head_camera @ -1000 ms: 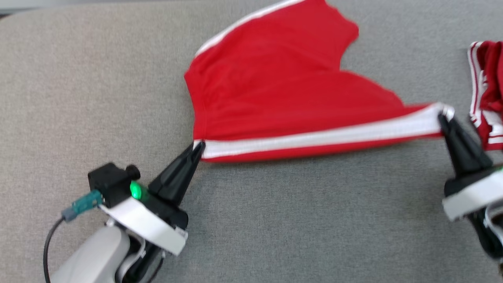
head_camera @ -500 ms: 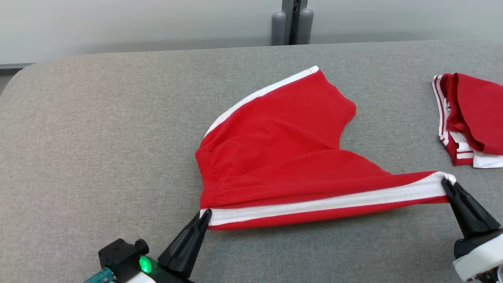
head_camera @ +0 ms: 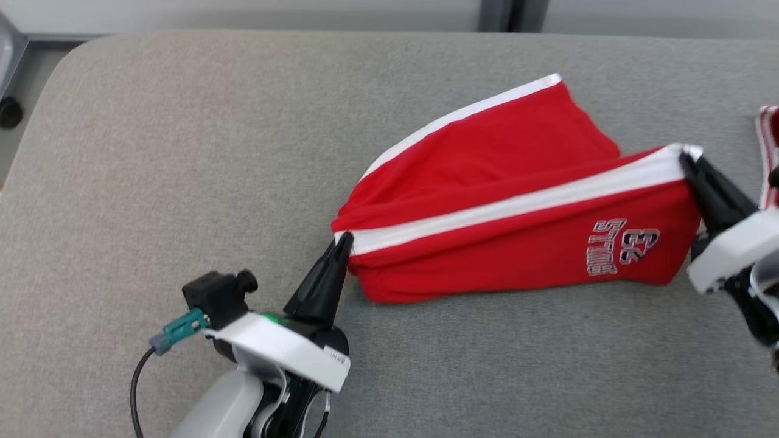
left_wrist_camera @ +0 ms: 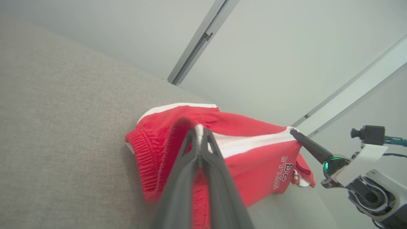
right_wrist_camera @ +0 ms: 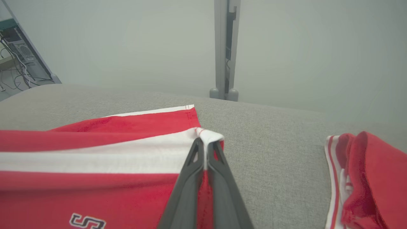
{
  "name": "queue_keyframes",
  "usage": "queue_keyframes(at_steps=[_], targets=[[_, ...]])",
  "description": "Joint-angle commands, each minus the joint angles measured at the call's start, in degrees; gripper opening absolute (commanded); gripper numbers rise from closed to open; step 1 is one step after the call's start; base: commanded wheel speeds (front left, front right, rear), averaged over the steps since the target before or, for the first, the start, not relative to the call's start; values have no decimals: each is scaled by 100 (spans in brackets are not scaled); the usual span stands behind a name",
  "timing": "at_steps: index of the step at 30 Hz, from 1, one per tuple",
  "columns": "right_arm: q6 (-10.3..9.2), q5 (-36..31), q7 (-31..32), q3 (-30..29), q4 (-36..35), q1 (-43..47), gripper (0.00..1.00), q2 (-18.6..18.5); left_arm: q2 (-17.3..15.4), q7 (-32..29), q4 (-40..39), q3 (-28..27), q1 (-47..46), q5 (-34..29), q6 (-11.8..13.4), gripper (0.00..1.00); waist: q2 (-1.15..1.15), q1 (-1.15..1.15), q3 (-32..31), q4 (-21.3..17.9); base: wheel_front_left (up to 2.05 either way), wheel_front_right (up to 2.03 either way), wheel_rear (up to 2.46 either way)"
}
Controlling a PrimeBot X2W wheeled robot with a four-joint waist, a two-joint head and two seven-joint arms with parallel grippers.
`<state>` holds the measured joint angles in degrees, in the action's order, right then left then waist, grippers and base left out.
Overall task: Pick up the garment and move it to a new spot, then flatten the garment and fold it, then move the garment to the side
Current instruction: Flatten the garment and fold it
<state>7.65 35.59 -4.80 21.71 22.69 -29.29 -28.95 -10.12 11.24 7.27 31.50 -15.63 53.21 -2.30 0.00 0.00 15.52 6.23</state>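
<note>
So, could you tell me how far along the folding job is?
Done: the red shorts lie spread on the grey table. In hand: the left gripper and right gripper are each shut on one end of the white side stripe, holding that edge raised, mid-fold. Left: lay the fold down, then move the shorts aside.

The second red-and-white garment [head_camera: 768,152] is cut off by the head view's right edge. The right hand [head_camera: 686,158] there is blurred, and its wrist runs out of frame. The folded-over front of the red shorts [head_camera: 517,249] hides most of the leg beneath, and their printed logo [right_wrist_camera: 87,221] is clipped by the right wrist view's bottom edge.
</note>
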Motion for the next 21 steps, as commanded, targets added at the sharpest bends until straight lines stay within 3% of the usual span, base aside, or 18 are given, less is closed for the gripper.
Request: queue_keyframes(at_steps=[1,15,16,21], targets=[[-28,-18,3,26,125,-200,0,-74,-4,-4,82,-60,-142,49,-7,0,0,0,204,195,0,0,0],[-30,-104,-208,1176,2237,-2632,0,-64,561,191,1057,1,-1253,51,-116,0,0,0,917,763,0,0,0],[-31,-5,-433,1656,2948,-3394,0,-61,671,322,1362,158,-1743,33,-202,0,0,0,1258,983,0,0,0],[-30,123,-528,1987,3340,-3700,0,36,689,373,1557,255,-1999,38,-130,0,0,0,1385,1051,0,0,0]])
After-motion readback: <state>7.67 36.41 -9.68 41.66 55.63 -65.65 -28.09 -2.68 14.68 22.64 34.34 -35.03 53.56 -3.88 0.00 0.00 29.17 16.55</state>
